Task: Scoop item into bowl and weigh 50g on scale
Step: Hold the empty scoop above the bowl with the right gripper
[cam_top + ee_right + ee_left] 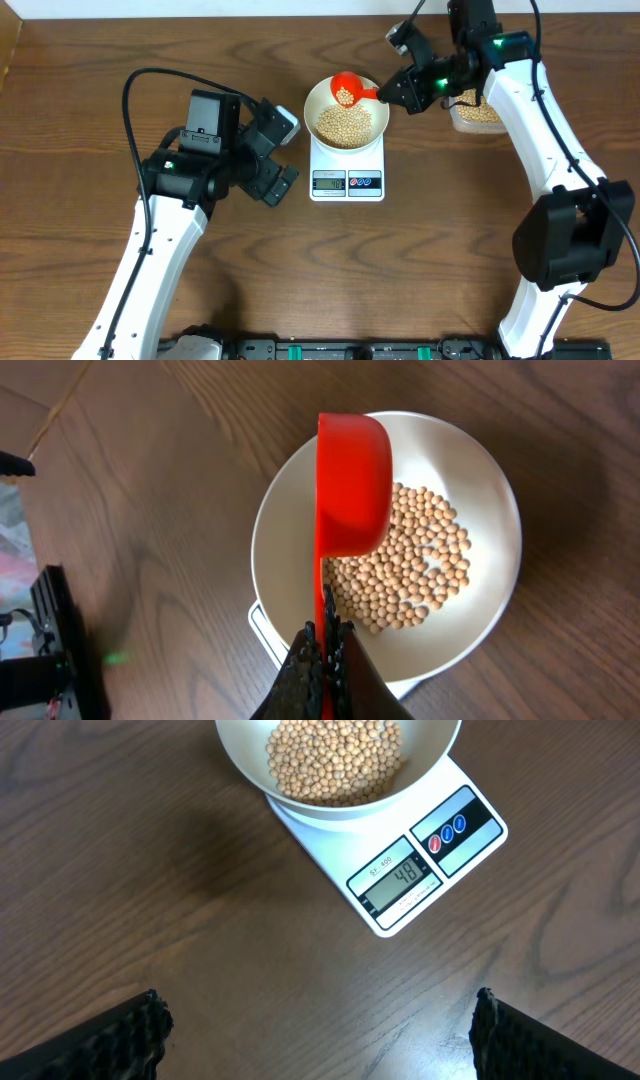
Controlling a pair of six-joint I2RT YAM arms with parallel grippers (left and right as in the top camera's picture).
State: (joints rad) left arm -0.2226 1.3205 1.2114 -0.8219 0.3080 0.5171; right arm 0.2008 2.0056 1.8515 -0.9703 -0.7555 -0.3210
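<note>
Mostly the beans [335, 760] lie heaped in the white bowl [240, 755] on the scale [330, 845], whose display reads 48; the wrist view cuts off the bowl's far rim. Above it the red scoop [352, 470] carries a few beans, its handle pinched in the closed right gripper [325, 660]. Beside the scale the left gripper [320, 1045] gapes wide, empty. The right arm half hides a tub [480, 116].

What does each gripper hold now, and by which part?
The right gripper holds the red scoop by its handle, over the bowl. The left gripper is open and holds nothing.
</note>
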